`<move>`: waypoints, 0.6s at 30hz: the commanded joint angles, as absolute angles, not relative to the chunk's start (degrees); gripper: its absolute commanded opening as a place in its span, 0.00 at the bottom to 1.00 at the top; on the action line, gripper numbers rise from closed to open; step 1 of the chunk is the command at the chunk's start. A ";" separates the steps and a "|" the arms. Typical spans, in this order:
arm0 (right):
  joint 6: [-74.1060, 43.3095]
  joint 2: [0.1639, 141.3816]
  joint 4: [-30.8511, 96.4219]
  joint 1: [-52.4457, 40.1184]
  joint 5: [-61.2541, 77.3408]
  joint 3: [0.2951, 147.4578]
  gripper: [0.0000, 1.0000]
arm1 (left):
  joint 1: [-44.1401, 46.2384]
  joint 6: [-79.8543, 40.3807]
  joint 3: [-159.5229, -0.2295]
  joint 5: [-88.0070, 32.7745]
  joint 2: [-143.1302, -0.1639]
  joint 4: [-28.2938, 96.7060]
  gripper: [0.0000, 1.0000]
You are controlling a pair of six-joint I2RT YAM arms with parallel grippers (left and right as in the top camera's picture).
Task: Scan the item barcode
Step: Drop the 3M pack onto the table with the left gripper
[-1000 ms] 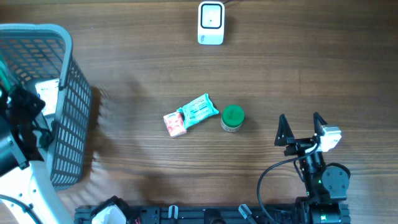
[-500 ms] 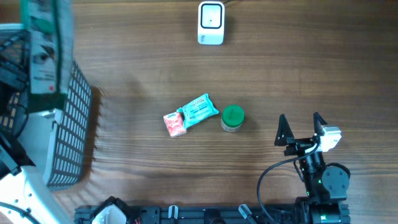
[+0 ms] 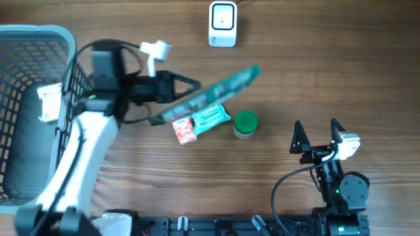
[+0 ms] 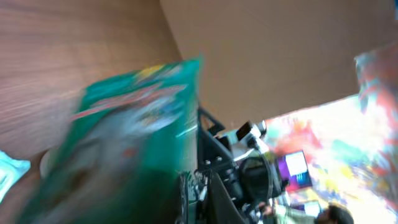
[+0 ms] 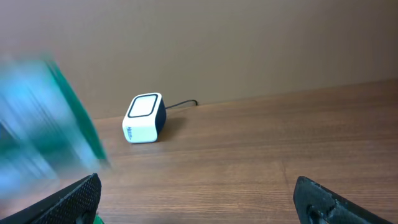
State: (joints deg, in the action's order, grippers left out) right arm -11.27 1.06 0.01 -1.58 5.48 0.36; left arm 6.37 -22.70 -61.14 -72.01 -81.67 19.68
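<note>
Sitting well behind the left gripper (image 3: 186, 88) is the basket (image 3: 39, 33), not part of this step. Those fingers are clenched on one end of the green packet (image 3: 223, 85), which sticks out past the fingertips, tilted and blurry. I'd call this the carry-it-to-the-table step. The scanner (image 3: 222, 24) is beyond the packet's far end, still apart. Next the packet needs to be let go onto the table; the barcode isn't visible. The right gripper (image 3: 317, 128) fingers are splayed, grasping nothing.

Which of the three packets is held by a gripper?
The long green packet, clamped in the left gripper. The teal packet and the small red packet lie on the table, ungripped.
</note>
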 commanded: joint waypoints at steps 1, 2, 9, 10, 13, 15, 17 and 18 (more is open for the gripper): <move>-10.63 0.82 -0.16 -1.65 5.08 0.30 1.00 | 12.47 -21.23 -60.97 -70.13 -89.06 15.86 0.04; -10.61 0.82 -0.16 -1.65 5.08 0.30 1.00 | 13.34 -21.23 -60.97 -69.25 -91.24 15.31 0.04; -10.61 0.82 -0.16 -1.65 5.08 0.30 1.00 | 14.35 -21.45 -61.01 -66.89 -97.95 9.89 0.04; -10.61 0.82 -0.16 -1.65 5.08 0.30 1.00 | 14.35 -21.54 -61.23 -66.15 -97.32 9.04 0.04; -10.63 0.82 -0.16 -1.65 5.08 0.30 1.00 | 14.35 -21.96 -61.63 -60.62 -94.63 8.97 0.04; -10.61 0.82 -0.16 -1.65 5.06 0.30 1.00 | 14.35 -22.94 -61.63 -55.81 -92.60 9.02 0.04; -10.63 0.82 -0.16 -1.65 5.08 0.30 1.00 | 14.33 -22.63 -62.92 -47.37 -88.66 10.52 0.24; -10.63 0.82 -0.16 -1.65 5.08 0.30 1.00 | 14.09 -20.64 -64.60 -43.00 -86.21 12.43 0.39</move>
